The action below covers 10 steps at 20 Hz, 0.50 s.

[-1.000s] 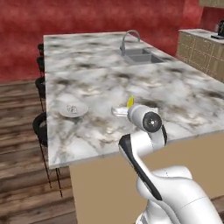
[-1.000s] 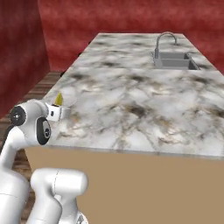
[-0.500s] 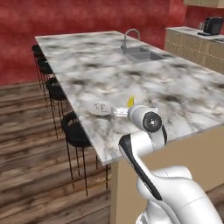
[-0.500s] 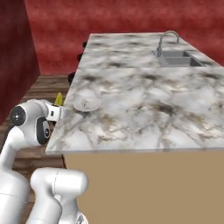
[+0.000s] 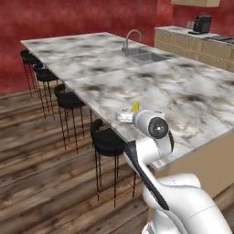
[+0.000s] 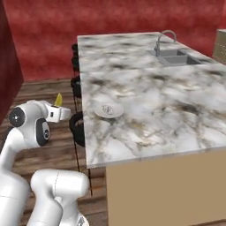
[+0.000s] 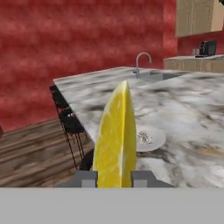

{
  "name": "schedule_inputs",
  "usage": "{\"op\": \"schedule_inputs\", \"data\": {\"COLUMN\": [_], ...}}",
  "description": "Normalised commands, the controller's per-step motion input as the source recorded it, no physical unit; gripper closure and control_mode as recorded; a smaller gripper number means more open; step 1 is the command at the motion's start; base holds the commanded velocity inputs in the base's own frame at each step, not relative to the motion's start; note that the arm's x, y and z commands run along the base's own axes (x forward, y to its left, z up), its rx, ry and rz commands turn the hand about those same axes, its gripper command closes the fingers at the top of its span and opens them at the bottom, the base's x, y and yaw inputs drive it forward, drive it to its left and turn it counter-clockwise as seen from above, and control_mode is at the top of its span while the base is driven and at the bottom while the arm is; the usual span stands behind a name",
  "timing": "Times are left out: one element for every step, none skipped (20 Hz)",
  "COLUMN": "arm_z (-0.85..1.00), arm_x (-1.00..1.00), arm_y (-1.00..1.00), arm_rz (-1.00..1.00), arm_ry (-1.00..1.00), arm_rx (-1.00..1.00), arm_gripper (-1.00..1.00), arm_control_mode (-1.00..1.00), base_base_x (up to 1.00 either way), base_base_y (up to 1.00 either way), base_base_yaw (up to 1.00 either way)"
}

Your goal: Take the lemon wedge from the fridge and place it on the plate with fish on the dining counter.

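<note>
Gripper (image 7: pixel 114 178): pinching the wedge (image 7: pixel 115 140) upright between its two tips, thin edge pointing up. Progress: wedge is travelling in hand, clear of any fridge; setting it down is remaining. Plate (image 6: pixel 109 110): sitting near the counter (image 6: pixel 176 106) edge by the stools (image 5: pixel 108 140), fish piece on it. Arm: folding close over the base, hand reaching level toward the plate, short of the counter edge.

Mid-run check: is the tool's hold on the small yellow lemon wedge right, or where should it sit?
Keep it. The tool clamps the bright yellow lemon wedge at its lower end, across the two flat cut faces, coming from below. The wedge stands upright, thin edge toward the camera, so those broad faces give the pads parallel surfaces.
</note>
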Motion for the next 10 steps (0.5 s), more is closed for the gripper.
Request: {"op": "schedule_inputs", "data": {"arm_z": [0.00,0.00,0.00,0.00,0.00,0.00,0.00,0.00,0.00,0.00], "arm_x": [0.00,0.00,0.00,0.00,0.00,0.00,0.00,0.00,0.00,0.00], "arm_y": [0.00,0.00,0.00,0.00,0.00,0.00,0.00,0.00,0.00,0.00], "arm_rz": [0.00,0.00,0.00,0.00,0.00,0.00,0.00,0.00,0.00,0.00], "arm_ry": [0.00,0.00,0.00,0.00,0.00,0.00,0.00,0.00,0.00,0.00], "arm_rx": [0.00,0.00,0.00,0.00,0.00,0.00,0.00,0.00,0.00,0.00], "arm_gripper": [1.00,1.00,1.00,1.00,1.00,1.00,1.00,1.00,1.00,1.00], "arm_control_mode": [1.00,1.00,1.00,1.00,1.00,1.00,1.00,1.00,1.00,1.00], "base_base_x": [0.36,0.36,0.40,0.41,0.35,0.32,0.32,0.33,0.29,0.24], "base_base_y": [1.00,1.00,1.00,1.00,1.00,1.00,1.00,1.00,1.00,0.56], "base_base_yaw": [-0.36,-0.37,-0.42,-0.53,-0.55,-0.55,-0.56,-0.58,-0.64,-0.86]}}
